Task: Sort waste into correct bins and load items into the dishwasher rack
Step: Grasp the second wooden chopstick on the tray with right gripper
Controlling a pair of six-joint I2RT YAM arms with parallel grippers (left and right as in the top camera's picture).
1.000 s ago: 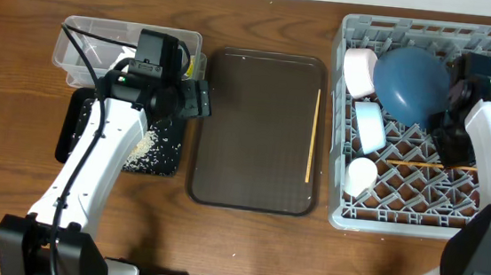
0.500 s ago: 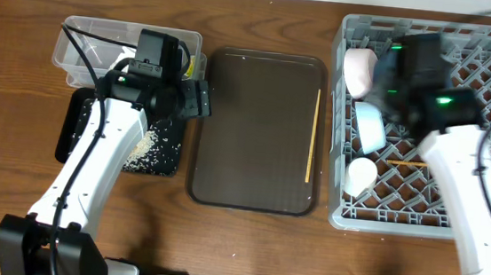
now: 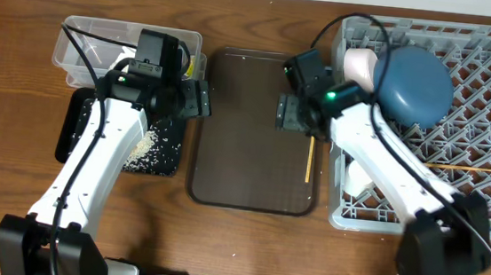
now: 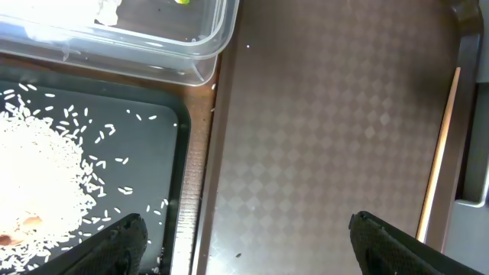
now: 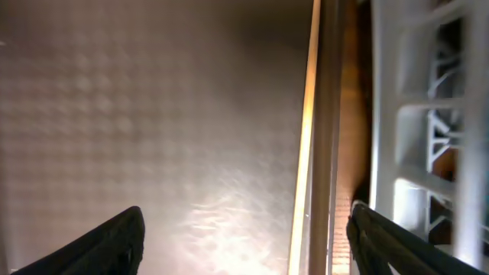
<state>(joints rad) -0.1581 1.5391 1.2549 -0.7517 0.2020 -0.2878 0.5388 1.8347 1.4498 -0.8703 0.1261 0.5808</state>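
One wooden chopstick [image 3: 309,165] lies along the right edge of the dark brown serving tray [image 3: 244,155]; it also shows in the right wrist view [image 5: 306,137] and the left wrist view [image 4: 439,153]. My right gripper [image 3: 285,112] [image 5: 244,237] is open and empty, well above the tray near the chopstick's far end. The grey rack [image 3: 488,221] holds the blue plate [image 3: 415,81], a bowl [image 3: 359,63], a partly hidden white cup [image 3: 359,179] and another chopstick [image 3: 461,165]. My left gripper [image 3: 200,98] [image 4: 244,244] is open and empty over the serving tray's left edge.
The clear tub [image 3: 85,39] stands at the back left, with white tissue and a yellow-green scrap inside. The black tray [image 3: 159,152] in front of it holds a pile of rice [image 4: 38,191]. The rack's wall [image 5: 412,114] is close beside my right gripper.
My right arm has swung left from over the rack to the serving tray's right side, by the chopstick. The left arm has not moved.
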